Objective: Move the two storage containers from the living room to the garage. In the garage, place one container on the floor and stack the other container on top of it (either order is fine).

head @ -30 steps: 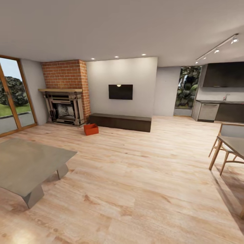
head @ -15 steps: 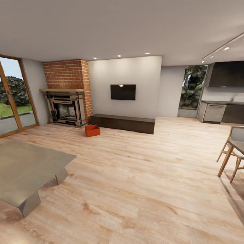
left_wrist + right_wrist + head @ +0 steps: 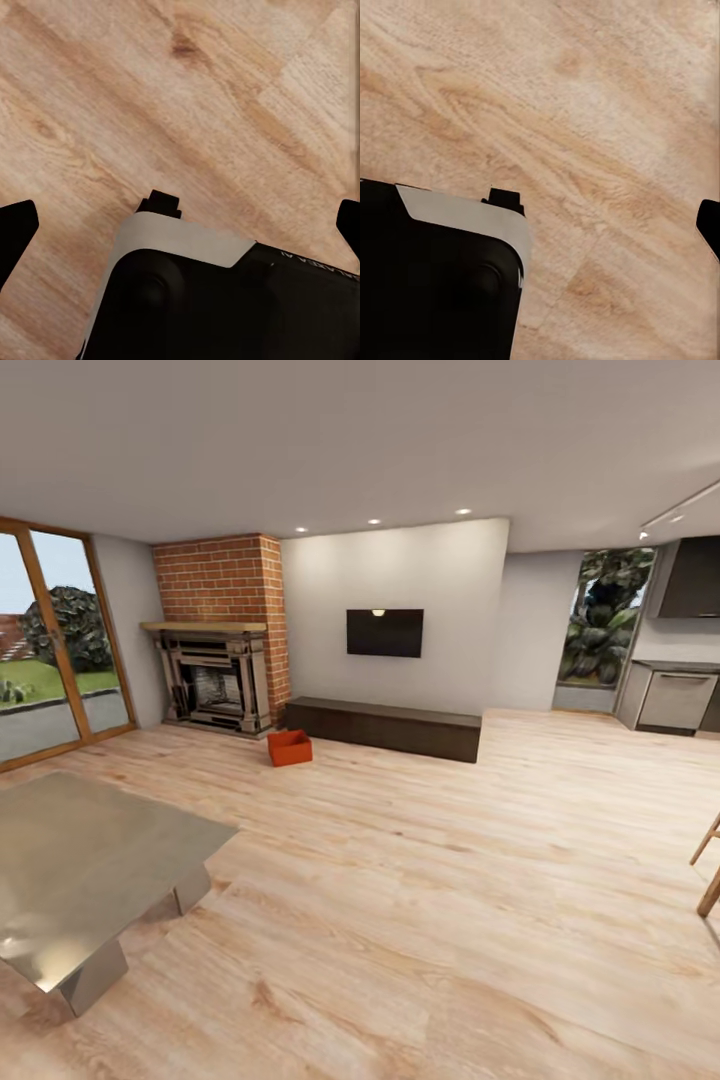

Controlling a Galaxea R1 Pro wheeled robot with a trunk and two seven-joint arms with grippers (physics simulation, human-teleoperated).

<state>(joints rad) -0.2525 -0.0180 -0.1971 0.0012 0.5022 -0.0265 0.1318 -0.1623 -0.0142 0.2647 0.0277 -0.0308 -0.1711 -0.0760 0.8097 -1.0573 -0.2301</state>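
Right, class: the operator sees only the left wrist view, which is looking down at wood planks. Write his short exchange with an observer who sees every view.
Operator: Is there a container ahead?
Observer: Yes, one orange-red storage container stands on the wood floor near the brick fireplace.
Operator: What is next to it?
Observer: A long dark low bench, under a wall television.
Operator: Is anything closer to us?
Observer: A grey coffee table, near on the left.
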